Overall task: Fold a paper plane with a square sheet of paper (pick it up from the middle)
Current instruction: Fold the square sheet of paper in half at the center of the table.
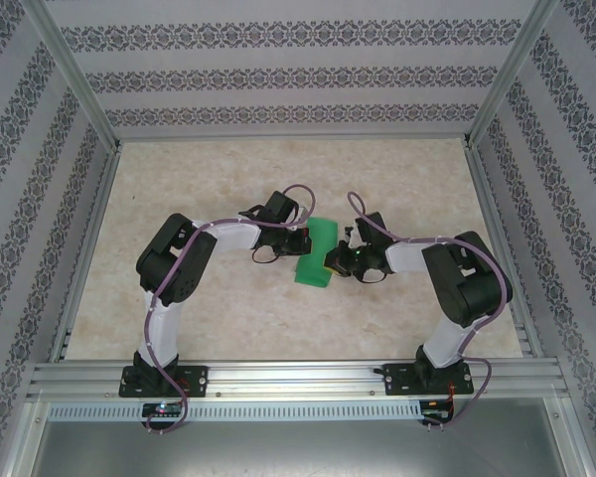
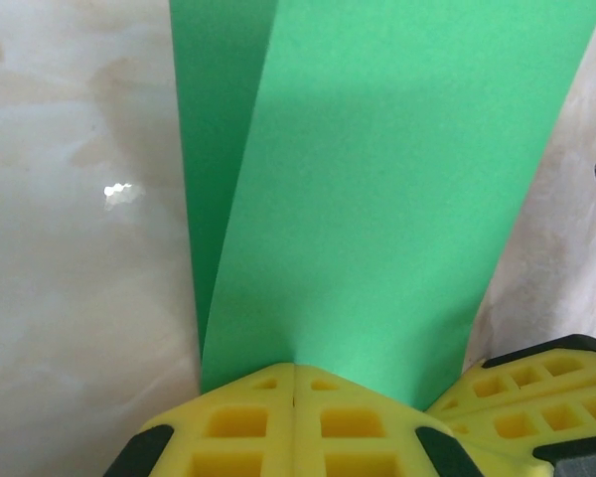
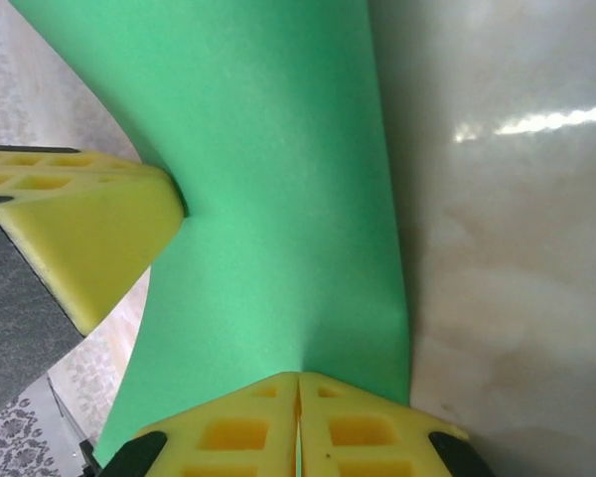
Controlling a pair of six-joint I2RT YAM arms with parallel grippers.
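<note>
Top external: the green sheet of paper [image 1: 316, 260] sat at the middle of the table [image 1: 228, 179], looking like a narrow doubled strip running far to near. The left gripper [image 1: 300, 241] met its left side and the right gripper [image 1: 338, 261] met its right side, nearer the front. Both arms were bent inward toward the centre. Whether the sheet was lifted off the surface could not be told from here.

Left wrist: the left gripper [image 2: 294, 383] had its yellow fingers pressed together, pinching the sheet's [image 2: 397, 219] near edge. Two layers showed, a darker one behind on the left and a wide brighter one in front. The right gripper's yellow fingers [image 2: 526, 397] sat at the lower right, just beside the sheet. The table was pale marble.

Right wrist: the right gripper [image 3: 299, 393] had its jaws closed tight on the sheet's [image 3: 278, 169] edge, with the paper creased at the pinch. The left gripper's yellow finger [image 3: 89, 229] touched the sheet at the left, where it curved. Bare table lay to the right.
</note>
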